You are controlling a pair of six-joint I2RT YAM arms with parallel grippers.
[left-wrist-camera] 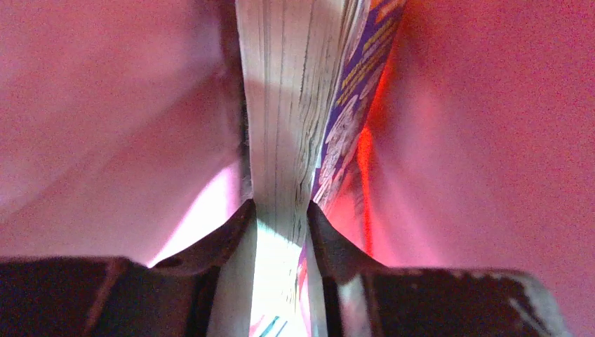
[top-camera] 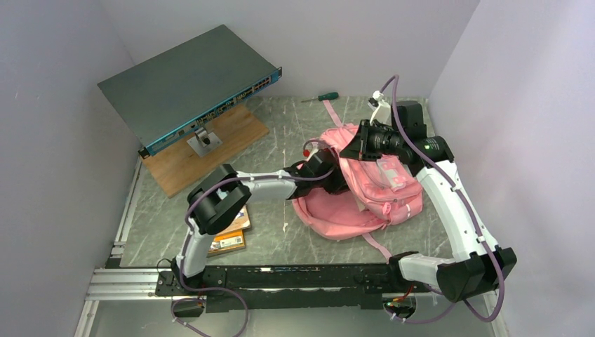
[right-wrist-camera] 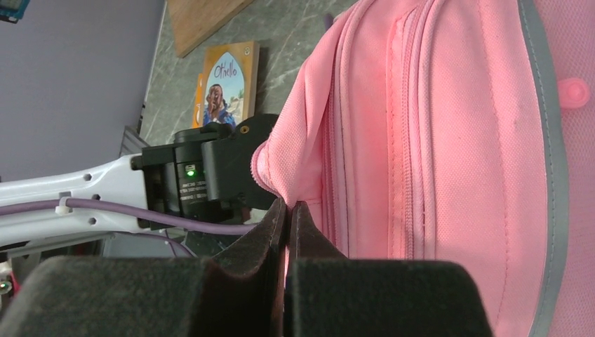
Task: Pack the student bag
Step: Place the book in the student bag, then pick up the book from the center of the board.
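Feeding a book (left-wrist-camera: 288, 105) into the student bag (top-camera: 337, 210), lying right of centre on the table (top-camera: 281, 133). Gripping the book's page edge firmly with the left gripper (left-wrist-camera: 281, 212), pink lining close on both sides. Pinching the bag's opening hem with the right gripper (right-wrist-camera: 289, 208), jaws closed on fabric. Probably best done by pushing straight along the book's length, holding the hem taut and raised, avoiding splayed pages, and letting go only once well inside.

Matt woven cloth student bag (right-wrist-camera: 456, 140), rough-edged paper book (left-wrist-camera: 281, 105), grainy wooden board (top-camera: 242, 126)
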